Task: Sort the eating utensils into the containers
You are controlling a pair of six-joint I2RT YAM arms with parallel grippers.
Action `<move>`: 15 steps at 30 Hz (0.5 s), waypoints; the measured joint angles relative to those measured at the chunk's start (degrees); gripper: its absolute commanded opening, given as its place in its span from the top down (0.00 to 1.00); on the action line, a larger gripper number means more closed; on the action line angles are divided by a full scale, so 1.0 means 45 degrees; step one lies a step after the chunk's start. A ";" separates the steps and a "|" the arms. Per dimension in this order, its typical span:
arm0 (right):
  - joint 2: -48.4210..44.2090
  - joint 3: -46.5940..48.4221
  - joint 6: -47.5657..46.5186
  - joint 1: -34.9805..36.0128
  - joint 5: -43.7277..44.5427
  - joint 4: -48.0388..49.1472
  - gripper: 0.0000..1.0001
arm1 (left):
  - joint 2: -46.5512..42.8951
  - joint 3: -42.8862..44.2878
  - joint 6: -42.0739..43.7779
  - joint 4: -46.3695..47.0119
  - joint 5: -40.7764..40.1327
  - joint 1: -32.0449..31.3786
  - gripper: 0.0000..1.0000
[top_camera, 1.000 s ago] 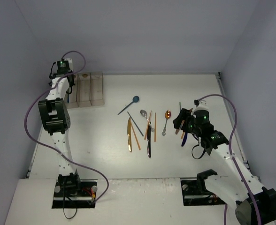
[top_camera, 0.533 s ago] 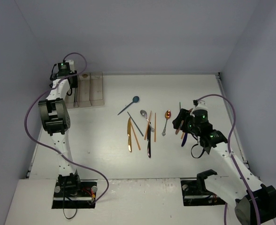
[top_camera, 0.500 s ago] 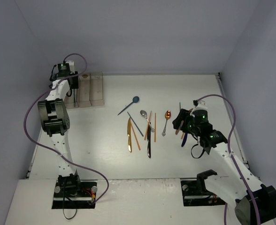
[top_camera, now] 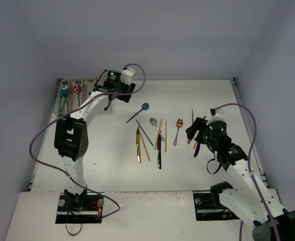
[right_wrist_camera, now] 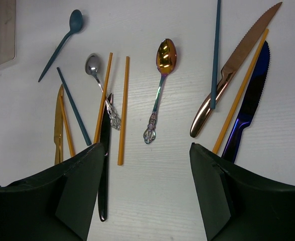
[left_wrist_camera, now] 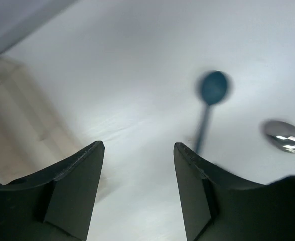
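Just nearer than the iridescent spoon (right_wrist_camera: 160,85) and to its right, the right gripper (right_wrist_camera: 147,201) hovers with fingers wide and nothing between them. Left of that spoon lie a silver spoon (right_wrist_camera: 92,64), orange sticks (right_wrist_camera: 122,110), a black knife (right_wrist_camera: 104,165) and a gold knife (right_wrist_camera: 58,125); right of it lie a copper knife (right_wrist_camera: 233,65) and a blue knife (right_wrist_camera: 248,108). Far left of the spoon and beyond it, the left gripper (left_wrist_camera: 137,191) is spread and empty, beside the row of bins (top_camera: 87,103).

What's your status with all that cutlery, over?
Left fingers open, empty, by the containers. Right fingers open, empty, over the loose utensils. A few pieces binned, rest on table. Nothing blocking.
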 measured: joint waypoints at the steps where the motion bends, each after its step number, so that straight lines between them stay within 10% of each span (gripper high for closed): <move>1: -0.0072 -0.0027 0.0019 0.0000 -0.0010 0.0001 0.33 | 0.0029 -0.0104 0.0054 0.0031 0.0076 -0.0571 0.45; 15: -0.0993 -0.0488 0.0128 0.0000 -0.0368 -0.0365 0.26 | 0.2868 0.0337 0.0121 -0.0365 0.0130 -0.2495 0.45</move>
